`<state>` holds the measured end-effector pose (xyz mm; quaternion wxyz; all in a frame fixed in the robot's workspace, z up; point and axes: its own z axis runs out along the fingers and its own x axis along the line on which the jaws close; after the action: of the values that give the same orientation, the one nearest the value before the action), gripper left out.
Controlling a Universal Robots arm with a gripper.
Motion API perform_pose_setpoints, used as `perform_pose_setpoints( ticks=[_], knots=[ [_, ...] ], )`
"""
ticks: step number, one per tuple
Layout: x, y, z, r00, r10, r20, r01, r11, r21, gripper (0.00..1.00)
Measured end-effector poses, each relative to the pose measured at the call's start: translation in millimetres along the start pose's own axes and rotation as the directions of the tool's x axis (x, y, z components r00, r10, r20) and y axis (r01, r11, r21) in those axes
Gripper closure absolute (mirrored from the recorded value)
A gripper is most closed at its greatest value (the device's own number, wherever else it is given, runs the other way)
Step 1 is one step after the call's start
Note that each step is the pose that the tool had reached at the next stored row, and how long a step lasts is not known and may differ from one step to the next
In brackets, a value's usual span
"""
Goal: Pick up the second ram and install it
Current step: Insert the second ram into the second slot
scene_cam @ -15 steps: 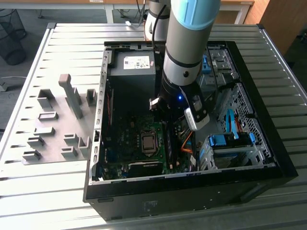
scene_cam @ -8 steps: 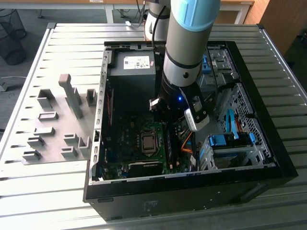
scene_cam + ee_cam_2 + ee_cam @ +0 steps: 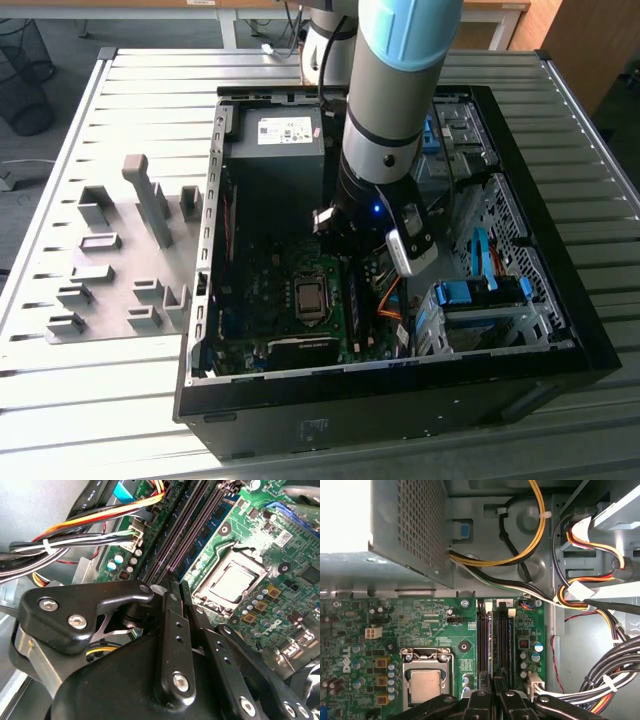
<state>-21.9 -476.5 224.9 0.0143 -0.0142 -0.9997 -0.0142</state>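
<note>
My gripper (image 3: 178,586) is down inside the open PC case (image 3: 200,330), at the memory slots (image 3: 496,640) beside the CPU socket (image 3: 426,685). Its two black fingers (image 3: 172,630) stand almost together, with a thin gap between the tips. In both wrist views the second ram (image 3: 192,537) shows edge-on as a thin dark strip. It runs from the fingertips along a slot and is pinched between them. In the exterior view the arm's wrist (image 3: 385,190) covers the gripper above the slots (image 3: 352,295).
Bundled cables (image 3: 75,540) and a white connector (image 3: 536,684) run close beside the slots. The grey power supply (image 3: 410,525) sits beyond the board's edge, and blue drive brackets (image 3: 480,295) sit on the exterior view's right. A grey fixture plate (image 3: 120,260) lies outside the case.
</note>
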Motion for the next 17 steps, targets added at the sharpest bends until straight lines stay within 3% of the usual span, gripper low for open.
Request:
perform_pose_setpoints(
  ticks=[8,17],
  knots=[
    [-0.3,-4.2,6.4,1.0,-0.003,-0.0003,0.003,1.0,0.0006,0.86],
    [-0.4,-4.4,7.8,1.0,-0.003,-0.0003,0.003,1.0,0.0003,0.86]
  ],
)
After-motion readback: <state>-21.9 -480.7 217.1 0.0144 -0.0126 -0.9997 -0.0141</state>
